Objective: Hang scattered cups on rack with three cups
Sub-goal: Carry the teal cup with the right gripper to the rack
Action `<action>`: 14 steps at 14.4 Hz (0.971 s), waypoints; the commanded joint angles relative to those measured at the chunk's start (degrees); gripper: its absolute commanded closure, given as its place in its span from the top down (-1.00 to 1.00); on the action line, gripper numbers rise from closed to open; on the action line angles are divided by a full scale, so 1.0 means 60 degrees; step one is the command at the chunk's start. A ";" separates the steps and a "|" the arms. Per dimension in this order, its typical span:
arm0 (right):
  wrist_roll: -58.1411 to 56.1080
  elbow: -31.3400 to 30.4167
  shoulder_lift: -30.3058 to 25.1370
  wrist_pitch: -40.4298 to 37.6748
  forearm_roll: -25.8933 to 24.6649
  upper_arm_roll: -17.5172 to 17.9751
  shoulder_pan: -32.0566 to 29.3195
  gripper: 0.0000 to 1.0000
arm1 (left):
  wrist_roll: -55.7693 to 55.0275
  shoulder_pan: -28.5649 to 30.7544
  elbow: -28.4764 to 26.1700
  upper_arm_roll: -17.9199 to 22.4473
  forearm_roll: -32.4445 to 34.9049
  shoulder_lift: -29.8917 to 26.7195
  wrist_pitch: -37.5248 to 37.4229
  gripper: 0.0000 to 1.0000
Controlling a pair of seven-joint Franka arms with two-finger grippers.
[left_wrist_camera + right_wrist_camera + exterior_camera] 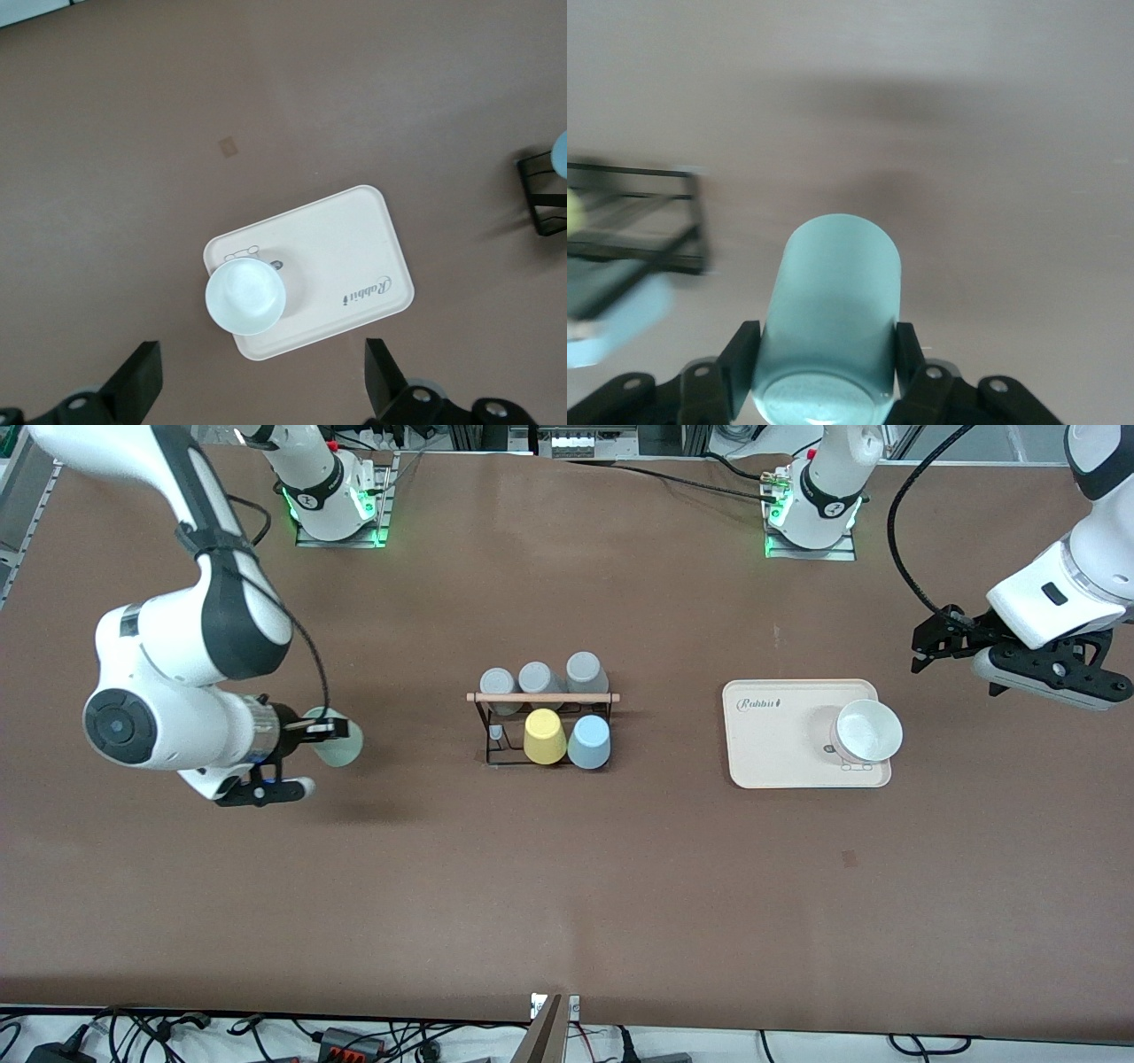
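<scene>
The black wire rack [544,698] with its wooden dowel stands mid-table. Three grey cups [536,679] sit upside down on its row farther from the front camera. A yellow cup [543,737] and the light blue cup [589,742] sit on the nearer row. My right gripper [323,731] is shut on the pale mint green cup [341,744], held on its side over the table toward the right arm's end, apart from the rack. In the right wrist view the fingers [740,354] clamp the mint cup [831,310], with the rack [638,226] off to one side. My left gripper [926,646] is open and empty.
A beige tray [780,762] with a white bowl [868,731] lies toward the left arm's end. The left gripper [261,363] hovers above the table beside this tray [354,257] and bowl [245,297]. The rack's corner [540,199] shows at that view's edge.
</scene>
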 commanded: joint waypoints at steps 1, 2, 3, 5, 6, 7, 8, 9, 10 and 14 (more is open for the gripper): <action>0.1252 0.0787 0.0266 -0.0135 0.0523 -0.0033 0.0842 -1.00 | 0.0207 0.0064 0.0008 -0.0021 0.0316 -0.0152 0.0008 1.00; 0.1605 0.0964 0.0383 -0.0048 0.0509 -0.0033 0.1151 -1.00 | 0.0207 0.0064 0.0037 -0.0007 0.0316 -0.0123 0.0008 1.00; 0.1927 0.1023 0.0413 0.0054 0.0524 -0.0034 0.1357 -1.00 | 0.0221 0.0078 0.0052 0.0008 0.0273 -0.0109 0.0008 1.00; 0.2470 0.1038 0.0428 0.0332 0.0539 -0.0034 0.1738 -1.00 | 0.0221 0.0078 0.0038 -0.0006 0.0257 -0.0109 -0.0007 1.00; 0.2719 0.1039 0.0442 0.0551 0.0539 -0.0034 0.1928 -1.00 | 0.0221 0.0078 0.0038 -0.0006 0.0257 -0.0109 -0.0007 1.00; 0.2852 0.1053 0.0544 0.0858 0.0539 -0.0034 0.2090 -1.00 | 0.0221 0.0078 0.0052 -0.0006 0.0257 -0.0109 0.0008 1.00; 0.2941 0.1082 0.0603 0.1093 0.0553 -0.0034 0.2120 -1.00 | 0.0221 0.0078 0.0052 -0.0006 0.0257 -0.0109 -0.0007 1.00; 0.2970 0.1155 0.0749 0.1168 0.0553 -0.0019 0.2135 -1.00 | 0.0221 0.0064 0.0052 -0.0006 0.0257 -0.0109 -0.0007 1.00; 0.3000 0.1301 0.0881 0.1169 0.0553 -0.0019 0.2150 -1.00 | 0.0221 0.0078 0.0052 -0.0006 0.0257 -0.0109 -0.0007 1.00; 0.3366 0.1595 0.1248 0.1169 0.0553 -0.0019 0.2413 -1.00 | 0.0236 0.0078 0.0052 -0.0006 0.0243 -0.0109 -0.0007 1.00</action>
